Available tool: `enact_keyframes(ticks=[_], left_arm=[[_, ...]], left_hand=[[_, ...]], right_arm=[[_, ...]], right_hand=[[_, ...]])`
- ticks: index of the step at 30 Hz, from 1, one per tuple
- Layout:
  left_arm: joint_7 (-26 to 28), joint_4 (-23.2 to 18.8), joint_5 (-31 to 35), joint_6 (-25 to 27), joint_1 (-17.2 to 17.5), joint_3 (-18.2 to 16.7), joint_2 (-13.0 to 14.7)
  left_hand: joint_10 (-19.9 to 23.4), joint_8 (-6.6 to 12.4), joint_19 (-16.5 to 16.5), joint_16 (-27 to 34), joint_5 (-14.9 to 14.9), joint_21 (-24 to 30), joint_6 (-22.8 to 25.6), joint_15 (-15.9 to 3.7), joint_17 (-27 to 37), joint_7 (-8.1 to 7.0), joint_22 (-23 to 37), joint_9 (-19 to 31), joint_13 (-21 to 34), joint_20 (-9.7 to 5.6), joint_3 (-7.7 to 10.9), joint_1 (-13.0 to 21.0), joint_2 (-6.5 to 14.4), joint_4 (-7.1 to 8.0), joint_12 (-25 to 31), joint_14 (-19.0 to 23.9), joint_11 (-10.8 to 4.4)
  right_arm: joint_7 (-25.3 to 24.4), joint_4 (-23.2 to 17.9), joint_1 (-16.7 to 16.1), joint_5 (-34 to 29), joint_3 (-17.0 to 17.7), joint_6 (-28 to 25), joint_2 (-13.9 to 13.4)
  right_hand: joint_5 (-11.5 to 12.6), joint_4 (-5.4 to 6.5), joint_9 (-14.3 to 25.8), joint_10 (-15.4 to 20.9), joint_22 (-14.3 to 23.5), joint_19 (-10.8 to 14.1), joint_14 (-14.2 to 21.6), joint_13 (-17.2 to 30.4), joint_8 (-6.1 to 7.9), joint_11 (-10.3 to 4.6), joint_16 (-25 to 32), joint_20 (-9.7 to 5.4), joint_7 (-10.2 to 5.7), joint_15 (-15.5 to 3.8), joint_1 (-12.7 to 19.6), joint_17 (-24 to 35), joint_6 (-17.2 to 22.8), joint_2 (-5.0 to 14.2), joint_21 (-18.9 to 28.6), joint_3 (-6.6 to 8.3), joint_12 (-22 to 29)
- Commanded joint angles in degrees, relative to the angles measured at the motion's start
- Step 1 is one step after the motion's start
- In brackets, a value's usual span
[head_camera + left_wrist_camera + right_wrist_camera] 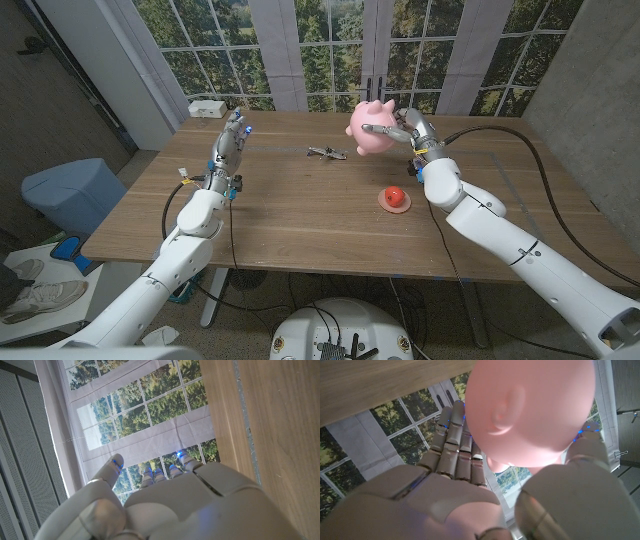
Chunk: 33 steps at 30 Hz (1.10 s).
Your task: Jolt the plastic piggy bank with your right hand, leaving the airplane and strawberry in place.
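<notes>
Pink plastic piggy bank (371, 127) is up off the wooden table (300, 215), far side, held in the right robot hand (410, 131) w/ fingers (455, 445) wrapped round it. Small grey toy airplane (324, 153) sits just left of the pig, on the table. Red strawberry (396, 197) on its little pink dish is nearer, below the arm. Left robot hand (232, 140) is spread, holding nothing, at the far left. Risk: shake too hard & the smooth pig may slip out and drop on the airplane, or the arm dips & bumps the strawberry.
</notes>
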Motion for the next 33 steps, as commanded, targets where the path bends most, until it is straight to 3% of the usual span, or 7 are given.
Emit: enact_keyframes(ticks=[1,9,15,27,33], left_arm=[[0.01,0.52,-0.05,-0.47,0.04,-0.11,-0.22],[-0.07,0.72,-0.12,-0.61,0.0,-0.15,-0.27],[-0.01,0.71,-0.13,-0.65,0.04,-0.19,-0.29],[0.06,0.41,-0.04,-0.45,0.19,-0.18,-0.12],[0.1,0.1,-0.02,-0.16,0.31,-0.17,0.04]], left_hand=[[-0.13,0.05,0.13,0.0,0.06,-0.24,0.01,-4.61,0.1,-0.3,0.26,0.31,0.12,-5.29,-0.24,0.77,2.31,-0.04,-0.16,-0.3,-0.02],[-0.08,0.06,0.14,0.01,0.06,-0.23,0.02,-4.61,0.1,-0.3,0.26,0.31,0.12,-5.3,-0.26,0.77,2.31,-0.02,-0.13,-0.28,0.04],[-0.08,0.06,0.12,0.0,0.06,-0.23,0.0,-4.6,0.1,-0.31,0.26,0.31,0.12,-5.31,-0.27,0.77,2.3,-0.01,-0.13,-0.34,0.0],[-0.19,0.04,0.08,-0.01,0.05,-0.24,-0.08,-4.75,0.1,-0.38,0.27,0.31,0.12,-5.32,-0.32,0.76,2.26,-0.02,-0.16,-0.39,-0.21],[-0.24,0.04,0.08,-0.01,0.04,-0.24,-0.09,-4.73,0.09,-0.39,0.26,0.31,0.12,-5.37,-0.35,0.76,2.22,-0.04,-0.17,-0.4,-0.13]], right_arm=[[-18.55,6.73,-2.32,-6.18,0.48,10.09,7.02],[-29.86,11.65,-2.82,-7.86,1.87,14.68,13.81],[-34.26,13.67,-2.96,-8.05,2.78,17.29,16.56],[-31.58,12.36,-3.63,-7.44,3.31,16.95,15.86],[-27.18,10.75,-4.08,-6.58,3.42,16.49,13.51]], right_hand=[[0.12,1.44,5.85,18.15,0.02,-0.08,7.96,2.94,0.26,-17.86,-0.35,-5.21,-17.42,-15.6,24.26,0.17,18.77,23.85,0.42,1.6,0.04],[0.17,1.34,5.8,18.32,0.0,0.19,8.1,2.91,0.1,-17.92,-0.44,-5.05,-17.29,-15.62,24.43,0.15,18.82,23.93,0.59,1.64,-0.11],[0.19,1.38,5.83,18.45,-0.02,0.26,8.19,2.78,0.08,-17.8,-0.55,-4.73,-16.96,-15.63,24.38,0.1,19.03,24.04,0.66,1.64,-0.27],[0.18,1.48,5.87,18.81,-0.06,0.48,8.33,2.62,-0.07,-17.71,-0.79,-4.61,-16.96,-15.59,24.09,0.04,19.21,24.0,0.75,1.56,-0.42],[0.18,1.42,5.96,18.93,-0.08,0.47,8.38,2.69,-0.13,-17.86,-0.9,-4.68,-16.93,-15.6,24.07,0.05,19.25,23.97,0.74,1.56,-0.45]])
